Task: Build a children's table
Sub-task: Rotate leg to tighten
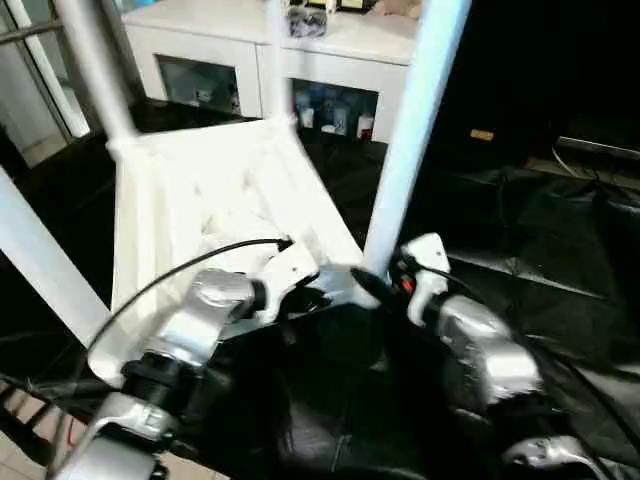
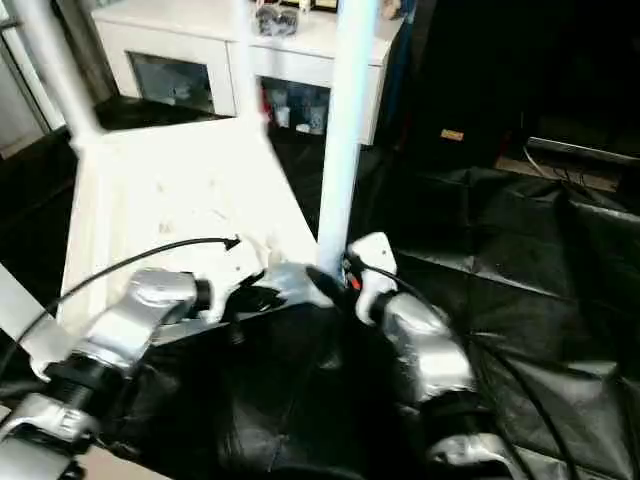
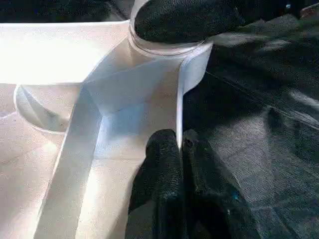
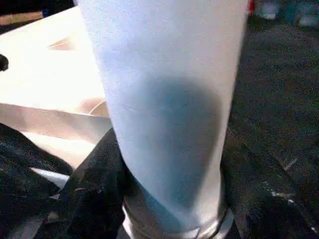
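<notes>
The children's table lies upside down, its white ribbed top [image 1: 200, 200] on a black mat with several tube legs standing up from the corner sockets. My left gripper [image 3: 178, 142] is shut on the thin rim wall of the top, just beside the near right corner socket [image 3: 164, 50]. My right gripper [image 4: 172, 199] is shut on the base of the near right leg [image 1: 415, 130], one black finger [image 4: 99, 184] pressed on each side just above the socket. That leg stands upright in its socket.
Other legs rise at the far left corner [image 1: 95, 70], near left corner [image 1: 45, 260] and back [image 1: 272, 50]. A white cabinet with glass doors [image 1: 330, 40] stands behind. The wrinkled black mat [image 1: 520, 230] spreads to the right, with dark furniture [image 1: 540, 90] beyond.
</notes>
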`<state>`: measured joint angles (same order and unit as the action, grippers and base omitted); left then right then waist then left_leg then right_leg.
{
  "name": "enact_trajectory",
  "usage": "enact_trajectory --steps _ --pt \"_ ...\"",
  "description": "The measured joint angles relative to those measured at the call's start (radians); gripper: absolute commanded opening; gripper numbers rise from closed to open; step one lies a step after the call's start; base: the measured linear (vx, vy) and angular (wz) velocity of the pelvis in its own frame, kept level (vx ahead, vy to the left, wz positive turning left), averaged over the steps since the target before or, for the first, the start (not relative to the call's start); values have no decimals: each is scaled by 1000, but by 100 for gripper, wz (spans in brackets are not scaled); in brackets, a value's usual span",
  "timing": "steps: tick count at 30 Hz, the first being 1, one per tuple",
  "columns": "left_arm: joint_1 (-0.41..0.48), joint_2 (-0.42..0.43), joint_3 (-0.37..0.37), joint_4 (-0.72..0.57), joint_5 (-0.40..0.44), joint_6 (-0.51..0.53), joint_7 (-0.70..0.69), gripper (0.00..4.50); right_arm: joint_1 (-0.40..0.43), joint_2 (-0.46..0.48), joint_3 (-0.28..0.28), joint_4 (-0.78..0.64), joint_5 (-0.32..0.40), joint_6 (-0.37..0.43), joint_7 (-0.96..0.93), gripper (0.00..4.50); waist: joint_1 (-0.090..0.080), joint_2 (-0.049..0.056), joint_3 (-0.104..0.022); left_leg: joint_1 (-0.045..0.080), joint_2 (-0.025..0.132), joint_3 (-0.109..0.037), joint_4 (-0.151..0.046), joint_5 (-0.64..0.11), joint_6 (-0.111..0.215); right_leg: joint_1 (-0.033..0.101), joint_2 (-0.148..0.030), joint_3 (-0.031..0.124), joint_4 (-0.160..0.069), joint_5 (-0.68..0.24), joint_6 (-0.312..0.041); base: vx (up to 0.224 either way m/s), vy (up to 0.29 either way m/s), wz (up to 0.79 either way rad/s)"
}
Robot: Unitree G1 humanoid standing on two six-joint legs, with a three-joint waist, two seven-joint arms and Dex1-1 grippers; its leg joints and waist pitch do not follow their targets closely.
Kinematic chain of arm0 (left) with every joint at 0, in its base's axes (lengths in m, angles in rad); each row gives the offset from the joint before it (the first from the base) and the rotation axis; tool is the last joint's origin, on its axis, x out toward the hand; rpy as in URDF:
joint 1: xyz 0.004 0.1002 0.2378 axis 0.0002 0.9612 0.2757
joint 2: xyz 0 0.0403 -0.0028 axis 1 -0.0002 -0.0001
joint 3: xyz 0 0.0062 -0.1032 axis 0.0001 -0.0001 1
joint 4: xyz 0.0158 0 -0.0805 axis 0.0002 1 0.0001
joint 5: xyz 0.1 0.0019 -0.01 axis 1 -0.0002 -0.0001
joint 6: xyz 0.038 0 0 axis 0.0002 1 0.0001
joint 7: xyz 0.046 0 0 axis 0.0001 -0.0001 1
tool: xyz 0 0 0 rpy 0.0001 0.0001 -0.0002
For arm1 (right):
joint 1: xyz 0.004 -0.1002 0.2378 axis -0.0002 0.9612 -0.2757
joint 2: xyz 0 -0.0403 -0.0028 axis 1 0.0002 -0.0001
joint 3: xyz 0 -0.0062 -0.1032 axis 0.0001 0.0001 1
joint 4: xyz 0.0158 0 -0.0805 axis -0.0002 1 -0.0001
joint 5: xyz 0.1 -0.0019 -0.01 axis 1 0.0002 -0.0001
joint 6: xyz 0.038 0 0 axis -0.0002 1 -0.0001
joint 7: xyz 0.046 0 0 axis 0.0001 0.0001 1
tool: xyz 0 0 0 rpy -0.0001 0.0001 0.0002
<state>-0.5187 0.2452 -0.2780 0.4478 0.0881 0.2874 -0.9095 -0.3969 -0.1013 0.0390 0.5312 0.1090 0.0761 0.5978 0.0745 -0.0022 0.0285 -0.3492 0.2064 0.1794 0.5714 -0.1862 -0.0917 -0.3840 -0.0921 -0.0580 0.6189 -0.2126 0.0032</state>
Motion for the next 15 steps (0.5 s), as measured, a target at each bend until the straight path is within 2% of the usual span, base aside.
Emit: enact_trajectory --steps 2,5,9,13,15 --pt "0 0 -2 -4 3 0 0 0 -1 0 0 0 4 1 9 308 0 0 0 0 0 0 -1 0 0 1 0 0 -2 0 0 0 0 0" --pt "4 0 -4 -14 7 0 0 0 -1 -12 0 -1 4 0 34 329 -1 -2 0 -1 0 0 -1 0 0 1 0 0 -4 0 0 0 0 0" --pt "5 1 -23 -34 7 -7 -12 0 24 -138 18 -68 44 -1 226 329 15 -4 2 -2 0 0 -1 -1 2 -1 0 -1 -5 0 1 0 0 0" --pt "8 10 -23 -37 2 -24 -29 0 55 -257 11 -101 73 -7 361 329 20 -5 2 -3 0 0 -1 2 8 -2 0 -3 -6 -2 2 0 0 0" --pt "9 18 -22 -39 1 -35 -33 0 79 -317 9 -103 77 -1 430 329 18 -9 5 -4 1 0 -1 2 8 -1 0 -3 -6 -2 2 0 0 0"
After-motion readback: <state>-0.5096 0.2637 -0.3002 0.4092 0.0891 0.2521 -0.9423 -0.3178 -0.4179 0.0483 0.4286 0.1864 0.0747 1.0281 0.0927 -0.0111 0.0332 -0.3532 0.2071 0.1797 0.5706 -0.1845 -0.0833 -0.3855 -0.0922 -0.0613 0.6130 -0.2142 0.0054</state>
